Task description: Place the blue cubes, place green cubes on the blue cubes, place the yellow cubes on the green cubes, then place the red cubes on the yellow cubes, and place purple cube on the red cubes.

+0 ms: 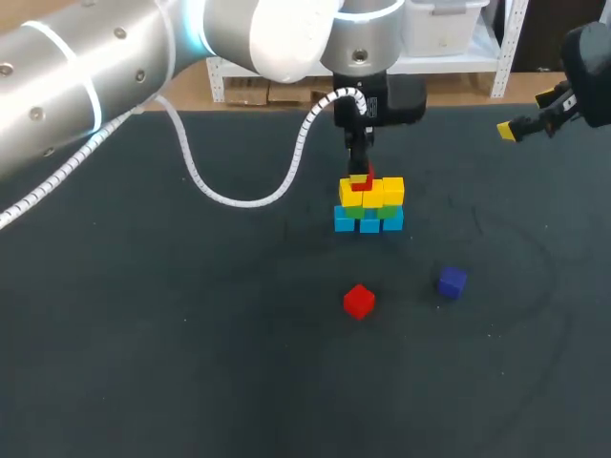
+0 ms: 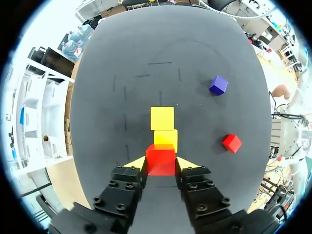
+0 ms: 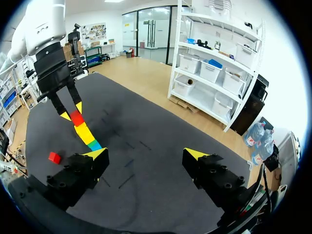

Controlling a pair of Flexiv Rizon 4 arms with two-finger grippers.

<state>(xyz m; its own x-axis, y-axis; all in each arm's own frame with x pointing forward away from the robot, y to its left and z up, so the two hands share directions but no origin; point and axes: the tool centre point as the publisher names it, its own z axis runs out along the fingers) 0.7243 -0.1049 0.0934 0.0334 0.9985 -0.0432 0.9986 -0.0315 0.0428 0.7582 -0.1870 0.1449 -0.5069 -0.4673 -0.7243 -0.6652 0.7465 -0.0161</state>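
Left gripper (image 2: 161, 165) grips a red cube (image 2: 160, 157) from both sides atop the stack (image 1: 369, 205) toward the table's (image 1: 143, 334) far edge. One loose red cube (image 1: 359, 301) and a purple cube (image 1: 452, 282) lie nearer the middle. Right gripper (image 3: 146, 155) hangs open by the far right corner.

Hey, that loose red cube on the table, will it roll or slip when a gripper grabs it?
The loose red cube rests flat on the table, so a nudge would probably slide it, not roll it. It looks rigid: the matching held cube shows square, undented faces in the left gripper. Small beside that gripper, it is likely light.
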